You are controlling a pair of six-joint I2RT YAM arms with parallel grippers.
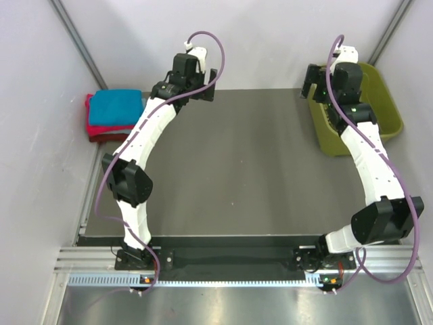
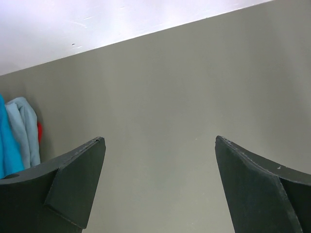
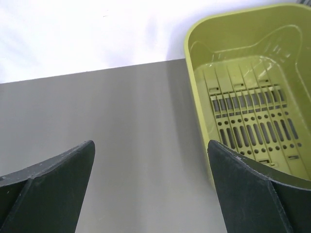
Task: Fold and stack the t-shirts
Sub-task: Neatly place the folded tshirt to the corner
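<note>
Grey table (image 1: 257, 162) | left arm (image 1: 144, 128), right arm (image 1: 365, 152) stretched to far edge | both jaws spread | t-shirts (image 1: 114, 115) stacked far-left

The table (image 1: 257, 169) carries the basket (image 1: 387, 108); well left of the basket lie the folded shirts (image 1: 111, 115), stacked, red lowest.

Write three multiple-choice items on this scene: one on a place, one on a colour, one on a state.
1. The stack of folded t-shirts lies:
A) at the far-left corner of the table
B) in the basket
C) by the arm bases

2. Its top shirt is:
A) red
B) teal-blue
C) white

3. The left jaws are:
A) shut on a shirt
B) shut on nothing
C) open

Key: 1A, the top view shows the stack there. 2B, teal-blue fabric lies uppermost. 3C, the left wrist view shows a wide gap with bare table between them.
</note>
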